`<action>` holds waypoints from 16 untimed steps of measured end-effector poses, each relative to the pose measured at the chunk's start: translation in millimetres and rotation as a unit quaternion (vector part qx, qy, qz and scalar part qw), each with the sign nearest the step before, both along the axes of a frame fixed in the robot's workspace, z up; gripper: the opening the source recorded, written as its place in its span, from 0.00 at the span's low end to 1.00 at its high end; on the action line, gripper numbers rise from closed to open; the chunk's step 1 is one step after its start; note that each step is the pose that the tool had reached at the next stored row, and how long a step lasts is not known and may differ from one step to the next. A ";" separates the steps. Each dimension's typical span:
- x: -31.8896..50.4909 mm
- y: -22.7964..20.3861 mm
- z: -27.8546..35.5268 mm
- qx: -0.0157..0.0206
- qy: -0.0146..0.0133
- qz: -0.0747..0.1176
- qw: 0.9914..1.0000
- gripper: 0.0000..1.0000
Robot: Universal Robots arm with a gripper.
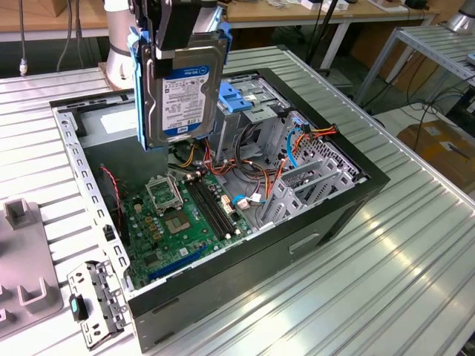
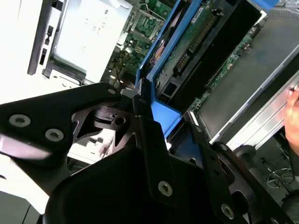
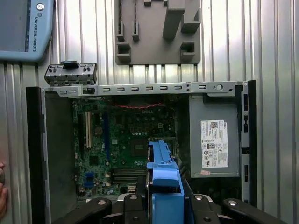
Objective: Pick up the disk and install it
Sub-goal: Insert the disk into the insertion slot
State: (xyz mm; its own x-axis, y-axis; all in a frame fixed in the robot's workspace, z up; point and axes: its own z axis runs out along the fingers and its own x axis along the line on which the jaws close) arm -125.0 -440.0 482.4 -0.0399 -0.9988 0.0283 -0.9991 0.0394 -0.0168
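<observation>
Your gripper (image 1: 180, 41) is clamped on the disk (image 1: 182, 89), which hangs upright above the motherboard (image 1: 185, 215) of the open case (image 1: 223, 289) on the ribbed table (image 1: 386, 297); judge it dense, rigid and shock-sensitive; the blue carrier's sides look the safest hold, the bare metal slippery.

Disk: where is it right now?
The disk hangs upright in the gripper above the open computer case, over the motherboard, to the exterior view's left of the drive cage.
</observation>
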 end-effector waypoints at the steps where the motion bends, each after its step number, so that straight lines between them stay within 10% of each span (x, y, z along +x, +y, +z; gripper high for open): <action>1: -0.1 -4.7 -0.2 0.000 0.000 0.000 1.000 0.37; 9: 0.0 -33.6 -1.1 -0.002 0.000 0.000 1.000 0.37; 16: 0.0 -35.4 -1.1 -0.004 0.000 0.000 1.000 0.37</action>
State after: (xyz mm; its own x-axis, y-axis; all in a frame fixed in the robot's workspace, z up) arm -124.9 -475.4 481.2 -0.0400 -0.9986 0.0360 -0.9991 0.0394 -0.0171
